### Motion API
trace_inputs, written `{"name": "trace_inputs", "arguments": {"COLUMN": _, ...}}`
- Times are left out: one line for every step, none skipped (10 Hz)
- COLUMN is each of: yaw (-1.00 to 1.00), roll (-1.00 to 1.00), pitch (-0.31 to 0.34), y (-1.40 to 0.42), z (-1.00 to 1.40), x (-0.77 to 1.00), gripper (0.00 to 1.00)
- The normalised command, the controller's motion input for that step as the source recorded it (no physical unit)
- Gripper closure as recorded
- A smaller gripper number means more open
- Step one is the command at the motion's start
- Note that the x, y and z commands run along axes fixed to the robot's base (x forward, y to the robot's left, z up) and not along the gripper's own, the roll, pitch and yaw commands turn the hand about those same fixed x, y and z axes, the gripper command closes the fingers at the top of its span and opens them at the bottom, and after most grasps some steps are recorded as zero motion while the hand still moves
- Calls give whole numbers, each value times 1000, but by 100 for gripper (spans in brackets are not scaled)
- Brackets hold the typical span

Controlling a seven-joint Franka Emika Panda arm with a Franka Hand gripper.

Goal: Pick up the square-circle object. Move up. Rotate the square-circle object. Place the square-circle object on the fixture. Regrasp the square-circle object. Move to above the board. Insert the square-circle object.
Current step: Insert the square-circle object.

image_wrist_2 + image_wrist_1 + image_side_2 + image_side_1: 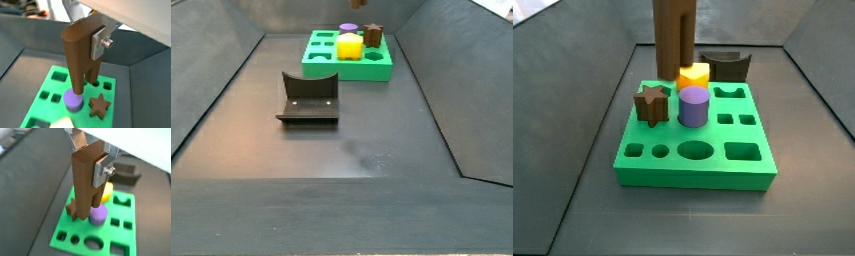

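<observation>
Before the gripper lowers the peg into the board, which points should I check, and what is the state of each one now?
1. Gripper shut on the square-circle object: ok.
2. Peg above the board: ok in both wrist views.
3. Peg upright: ok in a side view.
4. Lower end clear of the purple cylinder: cannot tell, they look very close.
5. Target hole free: cannot tell, the peg hides it.
6. Fixture empty: ok.

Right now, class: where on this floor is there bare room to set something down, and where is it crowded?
Bare: the wide dark floor in front of the fixture, and the strips between the board and the side walls. Crowded: the board's back, where the purple cylinder, yellow block and star peg cluster under the square-circle object clamped in the gripper.
</observation>
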Motion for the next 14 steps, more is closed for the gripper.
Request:
{"name": "trace_inputs", "arguments": {"yaw": -694, "roll": -63, "pitch": -271, "y": -463, "z": -340, "x": -43, "gripper": 100}}
{"name": "trace_inputs", "arguments": {"yaw": -809, "roll": -54, "pitch": -164, "y": -360, "z": -206, "x": 0, "gripper": 100}}
{"name": "trace_inputs", "arguments": {"yaw": -854, "roll": -33, "pitch": -87, "y": -340, "z": -111, "x": 0, "gripper": 100}}
{"name": "trace_inputs", "arguments": {"yaw": -900, "roll": -3, "pitch": -14, "y": -306, "z": -14, "x": 6, "gripper": 100}}
{"name": "trace_inputs", "arguments": {"yaw": -929, "roll": 0, "pitch": -7, "y": -269, "z": -6, "x": 6, "gripper": 100}}
{"name": "trace_inputs", "arguments": {"yaw": -957, "roll": 0, "pitch": 0, "y": -220, "z": 0, "x": 0, "gripper": 100}}
{"name": "trace_inputs", "arguments": {"yaw": -1000, "roll": 0, "pitch": 0, "y": -120, "z": 0, "x": 0, "gripper": 100}}
{"name": "trace_inputs", "arguments": {"yaw": -1000, "roll": 14, "pitch": 0, "y": -43, "z": 0, "x": 0, "gripper": 100}}
{"name": "trace_inputs", "arguments": {"yaw": -1000, "roll": 50, "pitch": 0, "y": 0, "z": -31, "x": 0, "gripper": 100}}
{"name": "trace_inputs", "arguments": {"yaw": -1000, "roll": 93, "pitch": 16, "y": -14, "z": -80, "x": -43, "gripper": 100}}
{"name": "trace_inputs", "arguments": {"yaw": -977, "roll": 139, "pitch": 47, "y": -43, "z": -183, "x": -94, "gripper": 100}}
{"name": "trace_inputs", "arguments": {"yaw": -909, "roll": 121, "pitch": 97, "y": -3, "z": -334, "x": -100, "gripper": 100}}
{"name": "trace_inputs", "arguments": {"yaw": -740, "roll": 133, "pitch": 194, "y": -134, "z": -346, "x": -154, "gripper": 100}}
{"name": "trace_inputs", "arguments": {"yaw": -609, "roll": 140, "pitch": 219, "y": -231, "z": -349, "x": -254, "gripper": 100}}
